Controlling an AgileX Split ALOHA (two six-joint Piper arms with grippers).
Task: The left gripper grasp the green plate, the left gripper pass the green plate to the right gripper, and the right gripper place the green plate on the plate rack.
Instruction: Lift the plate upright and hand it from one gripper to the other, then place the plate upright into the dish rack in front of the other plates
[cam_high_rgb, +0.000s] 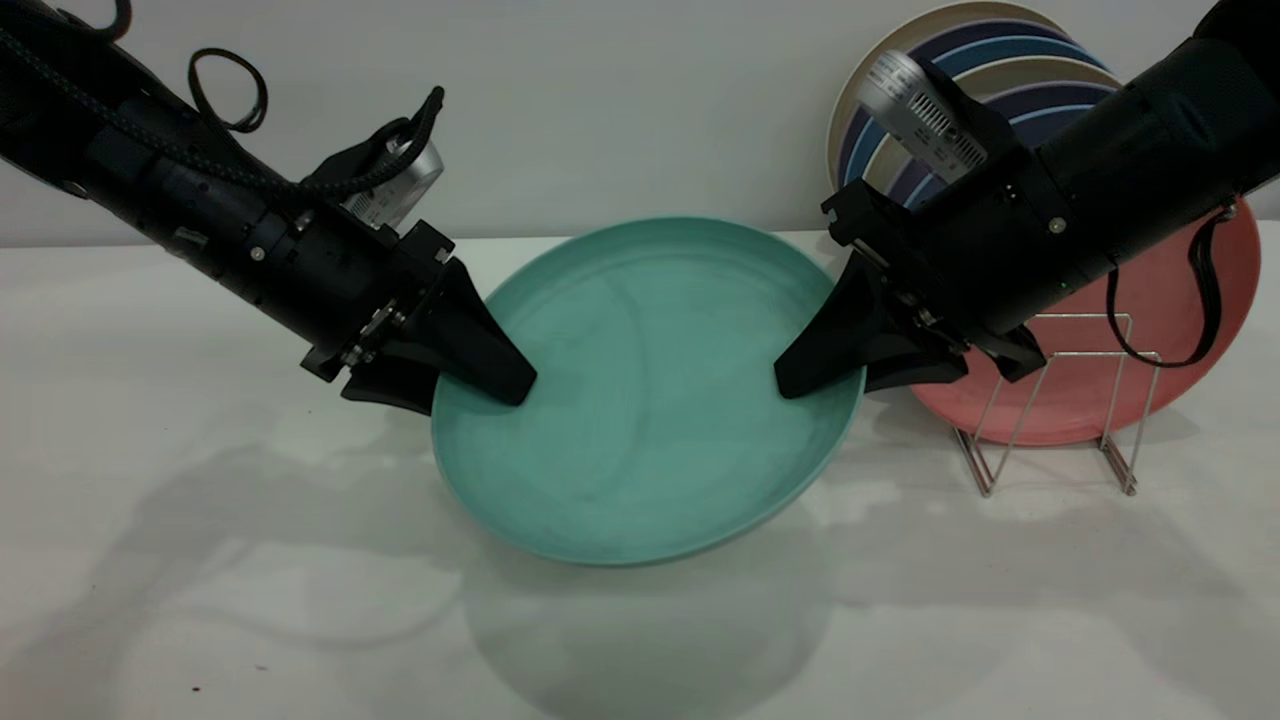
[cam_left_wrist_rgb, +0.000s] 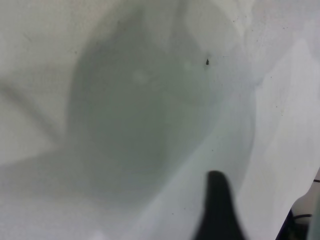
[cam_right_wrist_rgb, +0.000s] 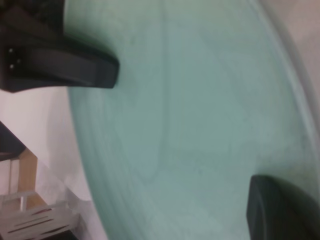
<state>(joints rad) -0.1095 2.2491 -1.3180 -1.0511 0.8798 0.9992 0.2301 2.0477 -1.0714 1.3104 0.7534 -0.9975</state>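
While the round matte teal-green plastic plate (cam_high_rgb: 650, 400) hangs tilted above the white counter (cam_high_rgb: 180, 560), we see both grippers on its rim at once. The left gripper (cam_high_rgb: 455, 375), w/ black tapered fingers on the thick black arm carrying braided cable loops, has one finger lying on the plate's upper face at its left edge and the other below the rim, but the fingers are opening and no longer pinching it. The right gripper (cam_high_rgb: 850, 365), black tapered fingers on the arm w/ the ribbed silver cylinder, grips the opposite, right edge: one finger on top, one beneath, clamped onto the rim. The plate's shadow falls on the counter just below it, so it is clear of the surface, near edge lower than the far one.

In the right wrist view we see the plate's (cam_right_wrist_rgb: 190, 125) face filling the picture, w/ one own finger (cam_right_wrist_rgb: 282, 207) on it and the left gripper's finger (cam_right_wrist_rgb: 65, 67) at the far rim.

The thin silver wire rack (cam_high_rgb: 987, 480) stands on the counter to the right, holding a salmon-pink plate (cam_high_rgb: 1150, 340) upright; blue and cream plates (cam_high_rgb: 1000, 70) stand behind it, near the wall.
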